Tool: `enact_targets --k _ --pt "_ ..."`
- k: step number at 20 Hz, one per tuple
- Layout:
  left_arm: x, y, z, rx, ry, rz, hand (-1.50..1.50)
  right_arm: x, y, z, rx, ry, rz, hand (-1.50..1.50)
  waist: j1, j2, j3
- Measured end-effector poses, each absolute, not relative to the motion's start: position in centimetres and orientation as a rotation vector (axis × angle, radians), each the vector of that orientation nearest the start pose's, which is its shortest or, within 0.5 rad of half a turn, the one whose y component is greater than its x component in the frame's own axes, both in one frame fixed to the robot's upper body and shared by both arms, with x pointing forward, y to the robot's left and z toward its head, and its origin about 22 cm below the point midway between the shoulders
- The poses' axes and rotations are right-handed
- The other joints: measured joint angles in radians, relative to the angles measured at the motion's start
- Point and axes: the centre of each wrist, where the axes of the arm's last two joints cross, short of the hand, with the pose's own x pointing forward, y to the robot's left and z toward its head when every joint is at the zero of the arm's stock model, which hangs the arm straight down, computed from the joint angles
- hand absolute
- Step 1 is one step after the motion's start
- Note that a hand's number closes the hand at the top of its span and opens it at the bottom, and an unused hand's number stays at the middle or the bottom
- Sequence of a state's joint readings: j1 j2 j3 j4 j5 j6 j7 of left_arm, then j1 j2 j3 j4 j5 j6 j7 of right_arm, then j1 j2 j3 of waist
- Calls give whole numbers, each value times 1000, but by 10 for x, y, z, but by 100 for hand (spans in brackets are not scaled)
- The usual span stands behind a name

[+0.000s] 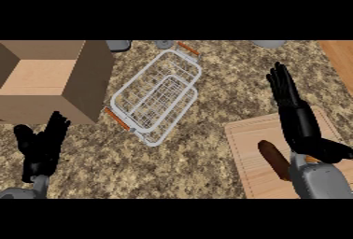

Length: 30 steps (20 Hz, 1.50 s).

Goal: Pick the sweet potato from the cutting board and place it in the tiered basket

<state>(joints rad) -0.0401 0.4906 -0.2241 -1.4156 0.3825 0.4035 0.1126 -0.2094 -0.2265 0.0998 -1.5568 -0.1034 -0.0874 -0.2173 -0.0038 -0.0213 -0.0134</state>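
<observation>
A dark brown sweet potato [273,158] lies on the light wooden cutting board [251,140] at the lower right. My right hand [298,116] hovers over the board just right of the potato, fingers straight and pointing away, holding nothing. The white wire tiered basket [157,95] with orange handles stands tilted at the centre of the speckled counter, nothing inside it. My left hand [40,144] rests open at the lower left, fingers up.
A large open cardboard box [52,79] fills the upper left beside the basket. Grey objects [118,45] peek in at the top edge. A wooden surface [339,60] borders the upper right corner.
</observation>
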Motion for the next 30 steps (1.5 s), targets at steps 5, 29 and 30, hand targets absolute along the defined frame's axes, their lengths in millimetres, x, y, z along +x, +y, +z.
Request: enact_targets --k 5,29,30 --pt "249 302 13 256 -1350 11 0 264 -209 58 118 -1985 587 150 1 7 8" --pt "240 308 28 139 -1384 -48 0 153 -265 62 -1070 -1462 1561 -150 -41 9 4" --pt "239 307 28 133 -1386 -52 0 148 -262 64 -1083 -1392 1599 -150 -38 9 4"
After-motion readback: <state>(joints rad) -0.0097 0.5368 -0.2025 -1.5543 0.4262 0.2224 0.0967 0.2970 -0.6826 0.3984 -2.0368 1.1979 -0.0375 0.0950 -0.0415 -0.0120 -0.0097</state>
